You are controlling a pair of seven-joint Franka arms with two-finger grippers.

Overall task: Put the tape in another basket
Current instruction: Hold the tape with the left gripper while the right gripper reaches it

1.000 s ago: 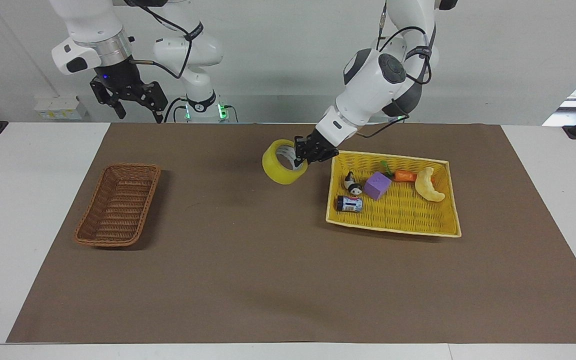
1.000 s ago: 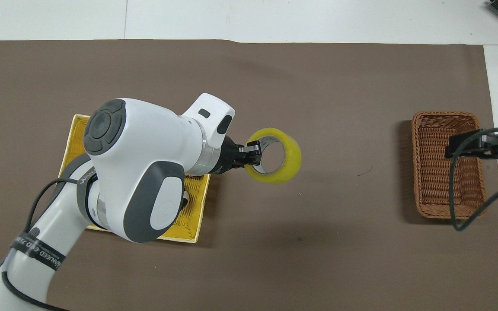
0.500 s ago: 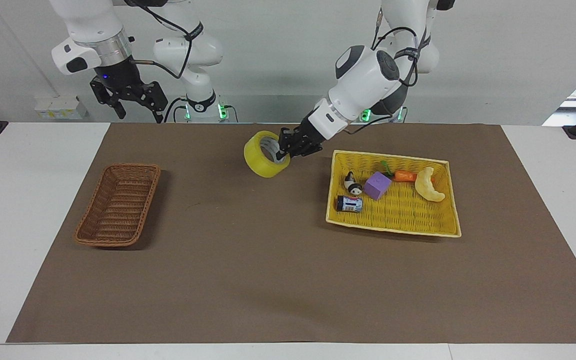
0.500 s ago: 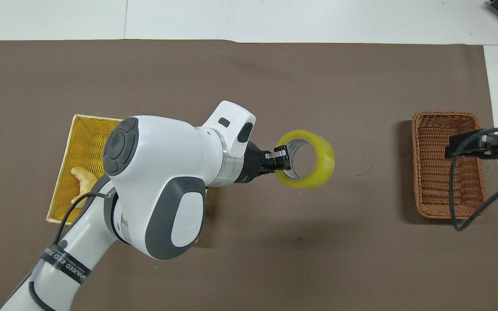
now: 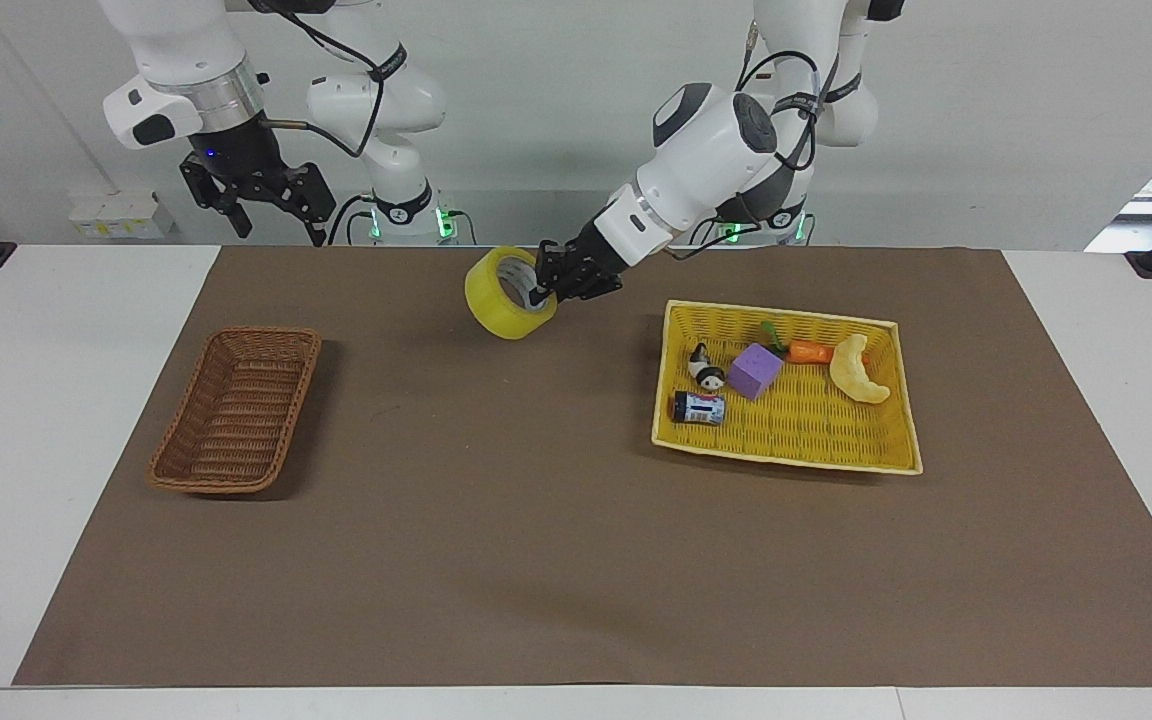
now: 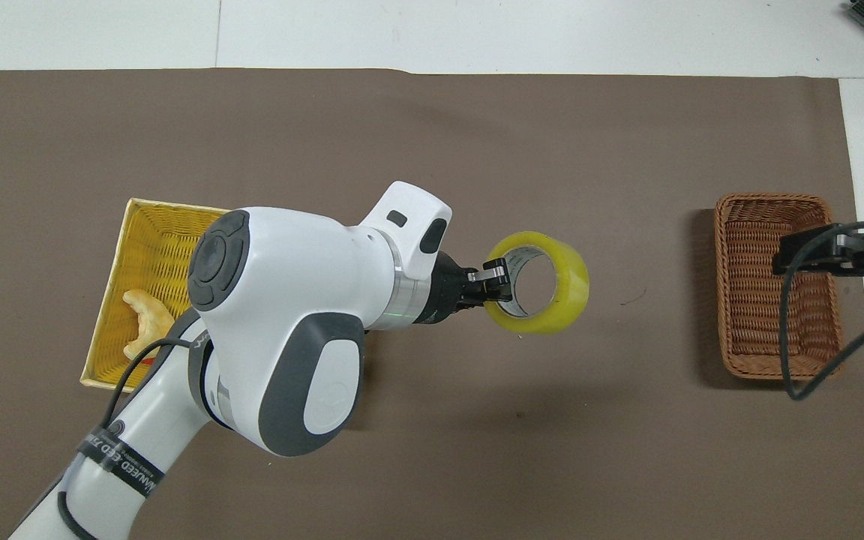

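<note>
Two arms were recorded at the worktop point(image 5: 576, 560). Compared with one second before, the tape point(image 5: 507, 292) had been carried away from the yellow tray point(image 5: 786, 450) toward the right arm's end, and the left arm's wrist had been raised and drawn nearer the robots' side. The tape was held in the air over bare brown mat point(image 5: 496, 480), between the tray and the basket point(image 5: 236, 410), with its wall pinched by the left gripper point(image 5: 548, 283), one finger inside the core.

In the facing view the tray's contents were seen in full: a purple block point(image 5: 755, 371), a croissant toy point(image 5: 858, 370), a toy carrot point(image 5: 808, 351), a small black-and-white toy figure and a small can point(image 5: 699, 407). In the overhead view most of these were covered by the left arm; only the croissant toy remained visible.

The left arm was extended sideways, gripper pointing toward the basket. The right arm waited, its right gripper point(image 5: 266, 205) spread, raised near the robots' edge.
</note>
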